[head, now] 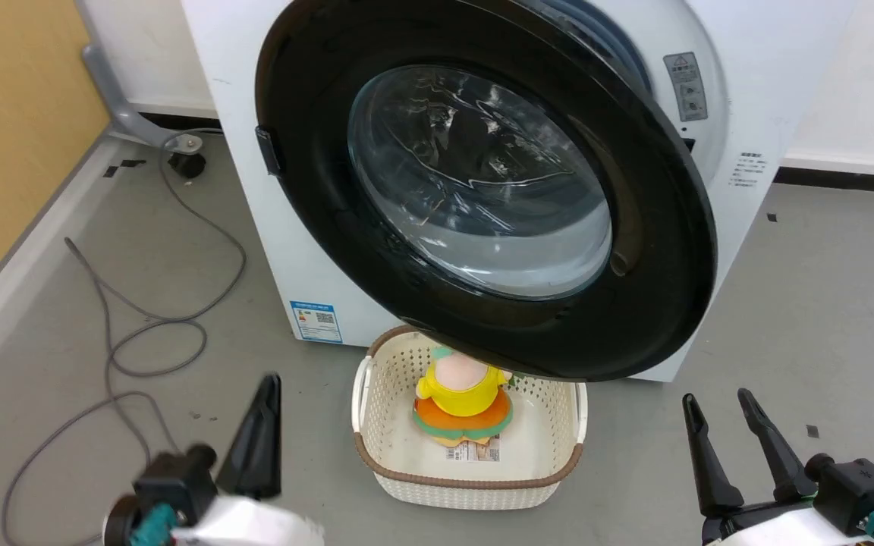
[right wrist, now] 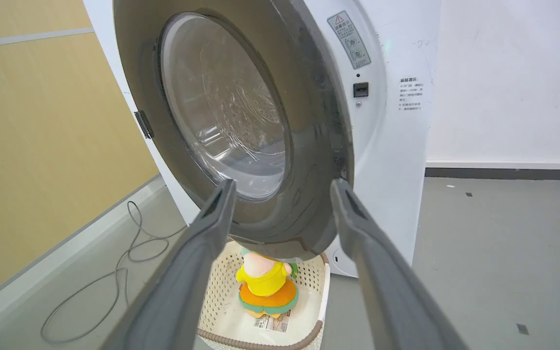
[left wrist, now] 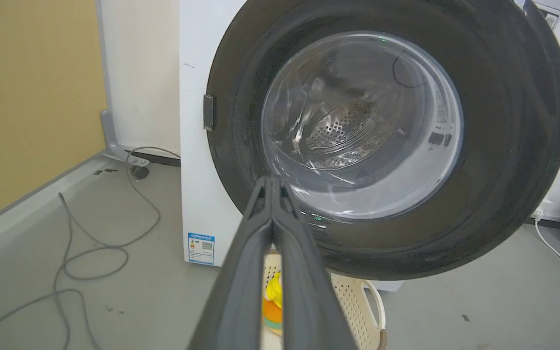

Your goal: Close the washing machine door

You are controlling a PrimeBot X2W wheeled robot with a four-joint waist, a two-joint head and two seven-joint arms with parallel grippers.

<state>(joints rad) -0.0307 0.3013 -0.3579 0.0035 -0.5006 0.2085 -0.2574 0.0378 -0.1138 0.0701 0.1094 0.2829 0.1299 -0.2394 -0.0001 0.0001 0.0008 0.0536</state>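
The washing machine door [head: 482, 189], a black disc with a bulging glass window, stands ajar, hinged at its left edge and swung out from the white washing machine [head: 771, 68]. A gap shows along the door's right edge [right wrist: 343, 146]. Through the glass the perforated steel drum [left wrist: 343, 131] is visible. My left gripper [head: 266, 390] hangs shut at the lower left, short of the door [left wrist: 503, 146], its fingers pressed together [left wrist: 271, 187]. My right gripper [head: 716, 398] is open at the lower right, empty, its fingers [right wrist: 282, 187] pointing at the door's lower rim.
A cream perforated basket [head: 566, 470] holding a yellow and orange plush toy [head: 461, 402] sits on the floor under the door. A grey cable [head: 141, 334] loops over the floor to the left. A yellow wall [head: 4, 114] runs along the left side.
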